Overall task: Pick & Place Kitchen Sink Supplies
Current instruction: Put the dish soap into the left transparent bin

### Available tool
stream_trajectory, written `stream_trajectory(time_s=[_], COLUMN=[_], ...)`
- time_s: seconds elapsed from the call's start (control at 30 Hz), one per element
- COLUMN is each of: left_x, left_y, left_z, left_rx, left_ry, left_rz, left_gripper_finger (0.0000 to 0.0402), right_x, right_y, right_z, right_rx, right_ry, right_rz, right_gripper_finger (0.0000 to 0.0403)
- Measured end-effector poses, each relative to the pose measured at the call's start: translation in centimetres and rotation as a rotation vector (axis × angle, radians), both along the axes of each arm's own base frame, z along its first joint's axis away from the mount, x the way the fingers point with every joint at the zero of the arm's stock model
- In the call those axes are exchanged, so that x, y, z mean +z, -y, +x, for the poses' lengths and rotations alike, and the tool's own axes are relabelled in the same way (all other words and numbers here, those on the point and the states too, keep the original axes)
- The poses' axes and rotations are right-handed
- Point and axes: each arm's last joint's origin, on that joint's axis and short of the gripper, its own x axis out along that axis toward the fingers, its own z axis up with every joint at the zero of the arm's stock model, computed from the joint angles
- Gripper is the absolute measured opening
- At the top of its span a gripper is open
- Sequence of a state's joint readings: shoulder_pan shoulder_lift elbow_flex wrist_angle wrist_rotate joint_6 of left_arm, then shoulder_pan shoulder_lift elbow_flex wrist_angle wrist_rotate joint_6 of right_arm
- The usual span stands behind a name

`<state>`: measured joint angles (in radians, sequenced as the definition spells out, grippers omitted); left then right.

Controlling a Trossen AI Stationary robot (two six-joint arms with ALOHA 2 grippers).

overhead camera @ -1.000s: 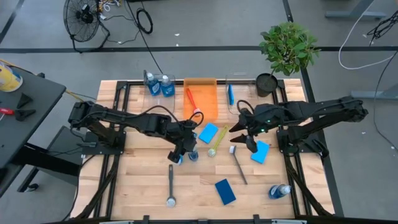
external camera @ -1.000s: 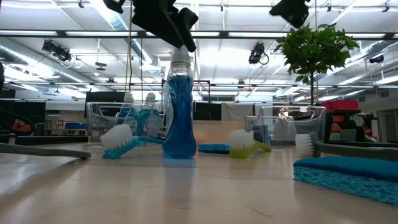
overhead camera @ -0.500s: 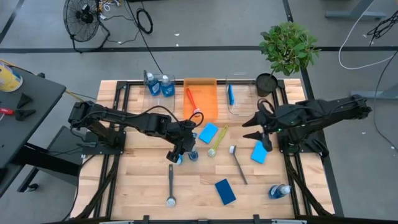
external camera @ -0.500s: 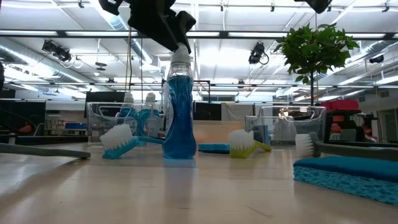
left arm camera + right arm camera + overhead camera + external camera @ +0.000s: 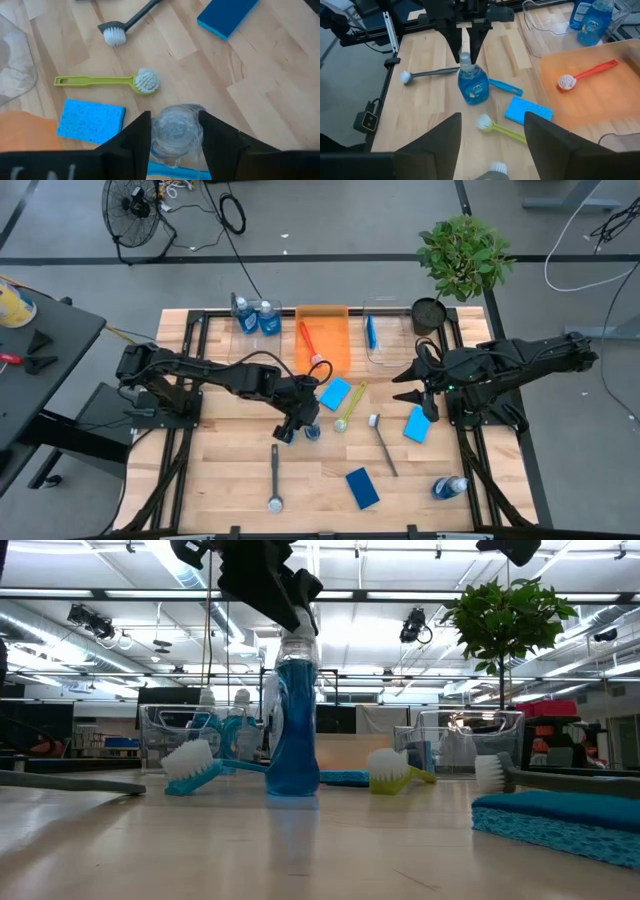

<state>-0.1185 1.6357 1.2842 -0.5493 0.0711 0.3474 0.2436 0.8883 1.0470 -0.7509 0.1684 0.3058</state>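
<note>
Now | left gripper [image 5: 467,47] straddles upright clear blue-filled bottle [image 5: 472,84] neck, grip unclear

Clear glossy plastic bottle [image 5: 293,720], wooden table [image 5: 230,470]

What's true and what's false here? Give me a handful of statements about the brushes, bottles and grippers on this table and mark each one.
1. A red brush lies in the orange bin. True.
2. The bottle under the left gripper lies on its side. False: it stands upright on the table, with that gripper at its cap.
3. The right gripper holds a sponge. False: it is open and empty, above the table.
4. Two more bottles stand in the clear bin at the back left corner. True.
5. The yellow-green brush is in the orange bin. False: it lies on the table beside a blue sponge.
</note>
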Motion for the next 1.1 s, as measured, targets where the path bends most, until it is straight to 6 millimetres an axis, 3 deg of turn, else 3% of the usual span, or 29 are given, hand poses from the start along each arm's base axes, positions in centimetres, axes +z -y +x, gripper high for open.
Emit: stream_trajectory(time_s=[0.43, 0.7, 1.1], left_x=[0.6, 4.7, 10.1], left_y=[-0.1, -0.5, -2.4], left_z=[0.1, 0.7, -0.3], left_rx=[0.006, 0.058, 0.061], left_ry=[-0.003, 0.067, 0.053], left_rz=[-0.034, 0.03, 0.101], left_gripper_finger=[0.0134, 0.0123, 0.0122], right_x=[0.0, 0.0, 0.0], right_y=[0.0, 0.0, 0.0], right_z=[0.0, 0.0, 0.0], right_rx=[0.0, -0.01, -0.015], right_ry=[0.002, 0.002, 0.003], right_rz=[0.001, 0.015, 0.023], right_gripper_finger=[0.0217, 0.0217, 0.0217])
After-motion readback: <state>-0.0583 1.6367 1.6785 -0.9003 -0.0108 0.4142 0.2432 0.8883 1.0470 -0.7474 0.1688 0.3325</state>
